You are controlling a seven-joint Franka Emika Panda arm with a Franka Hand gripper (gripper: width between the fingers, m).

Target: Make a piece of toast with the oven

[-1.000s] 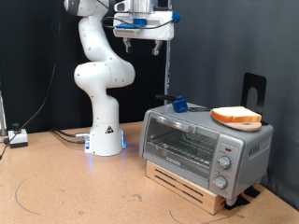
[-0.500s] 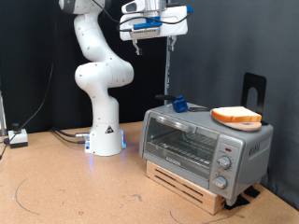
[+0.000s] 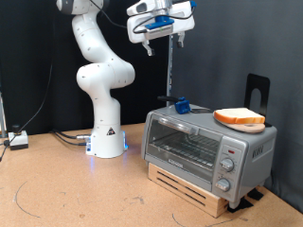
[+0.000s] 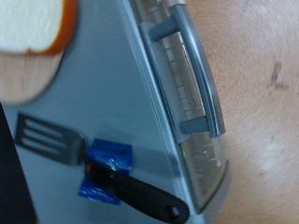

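Gripper high above the oven — fingers open; piece of toast on the oven top.

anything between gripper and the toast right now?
Nothing but open air in the exterior view: the gripper hangs high above the oven; the toast sits on its plate.

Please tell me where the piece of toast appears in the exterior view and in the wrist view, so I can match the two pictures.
Exterior view: the piece of toast lies on a round plate on top of the oven, toward the exterior view's right.
Wrist view: the toast shows only partly, cut off at the picture's corner.
Shared landmark: the black spatula with blue tape on the oven's top.
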